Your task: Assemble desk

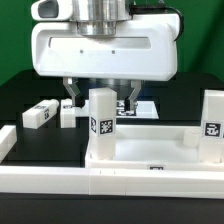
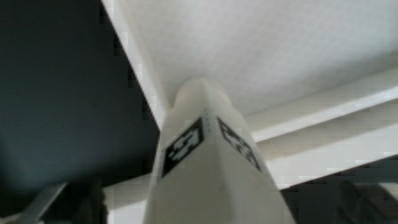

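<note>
Gripper (image 1: 100, 104) hangs over the near upright leg (image 1: 101, 125), jaws spread on either side of it and gripping nothing. The leg stands at the tabletop (image 1: 150, 150) corner, with a second leg (image 1: 212, 125) upright at the exterior view's right.

Risk: if the jaws close off-centre they shove the leg sideways, cross-threading or toppling it. Seating probably isn't finished; the joint is hidden.

Only the exterior view shows the two loose legs (image 1: 38, 113) (image 1: 67, 114) on the table. Only the wrist view looks straight down the leg's length.
</note>
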You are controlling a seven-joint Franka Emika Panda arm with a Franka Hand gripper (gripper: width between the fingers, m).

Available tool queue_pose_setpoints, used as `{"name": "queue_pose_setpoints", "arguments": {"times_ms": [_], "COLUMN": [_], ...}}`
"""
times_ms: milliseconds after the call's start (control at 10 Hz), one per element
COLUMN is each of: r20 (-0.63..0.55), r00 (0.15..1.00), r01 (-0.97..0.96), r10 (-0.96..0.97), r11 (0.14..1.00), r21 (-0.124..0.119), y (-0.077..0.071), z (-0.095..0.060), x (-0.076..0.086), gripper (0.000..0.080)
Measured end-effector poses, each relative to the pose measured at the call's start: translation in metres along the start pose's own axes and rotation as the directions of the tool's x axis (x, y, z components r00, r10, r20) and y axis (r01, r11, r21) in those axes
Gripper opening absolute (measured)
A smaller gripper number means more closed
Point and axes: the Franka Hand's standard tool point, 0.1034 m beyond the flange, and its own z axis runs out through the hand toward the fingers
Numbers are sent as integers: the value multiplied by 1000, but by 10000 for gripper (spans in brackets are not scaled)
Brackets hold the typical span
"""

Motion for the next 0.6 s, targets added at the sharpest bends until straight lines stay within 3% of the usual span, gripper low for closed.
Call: {"name": "queue_pose_setpoints", "arguments": {"times_ms": [200, 600], "r20": [4, 23], "r00": [973, 861], "r01": [229, 508], "r10": [-229, -508], "r11": [973, 860], "r21": [-1, -34], "y": [0, 0], "z": [2, -1], "x": [0, 3], "gripper": [649, 649]}}
